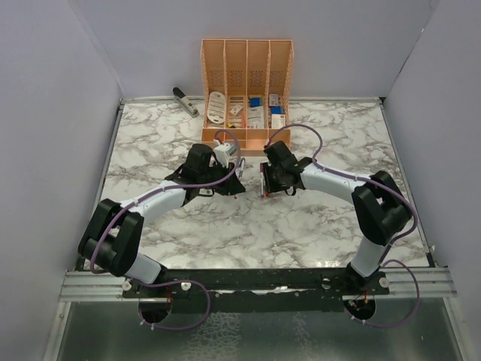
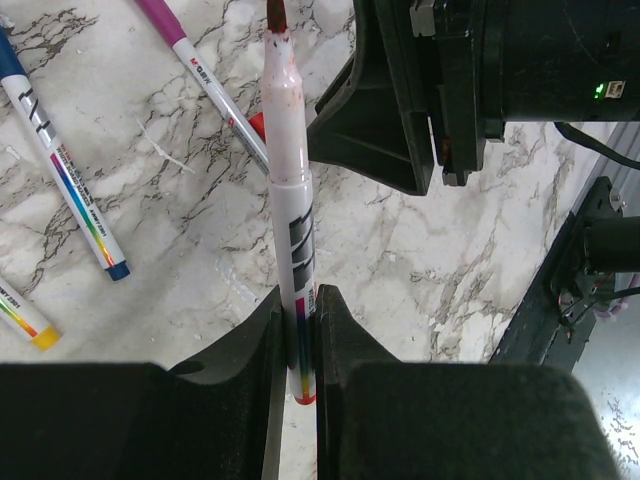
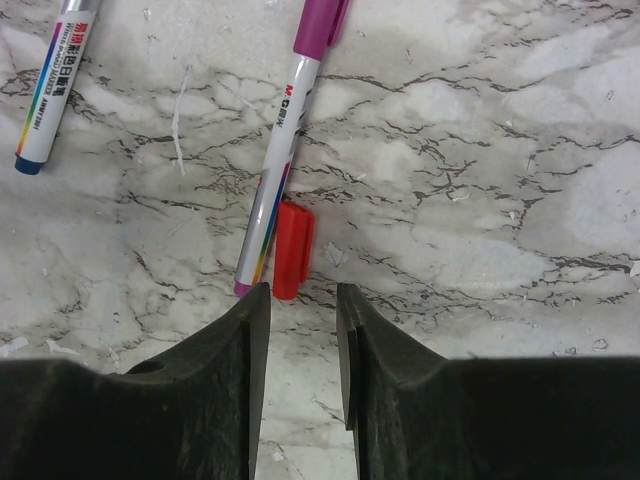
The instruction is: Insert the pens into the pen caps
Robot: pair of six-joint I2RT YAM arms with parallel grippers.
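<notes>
Two pairs of jaws meet over the middle of the desk (image 1: 150,135), a little toward its far edge. In the left wrist view, the left jaws are pressed together on the tail of the red pen (image 2: 291,200). The pen runs straight out along their line of reach, with its bare red tip at the far end. In the right wrist view, the right jaws stand part-spread and hold nothing. Just beyond their tips lies the red cap (image 3: 293,250), flat on the desk, with its long axis nearly in line with the jaws' reach. It sits slightly off the middle of the gap, toward the purple pen (image 3: 283,160). That pen lies parallel, touching or almost touching the cap, and stretches farther away. The right arm looks the nearer to the cap. Taking it would probably call for a small sideways shift and care not to catch the purple pen.
</notes>
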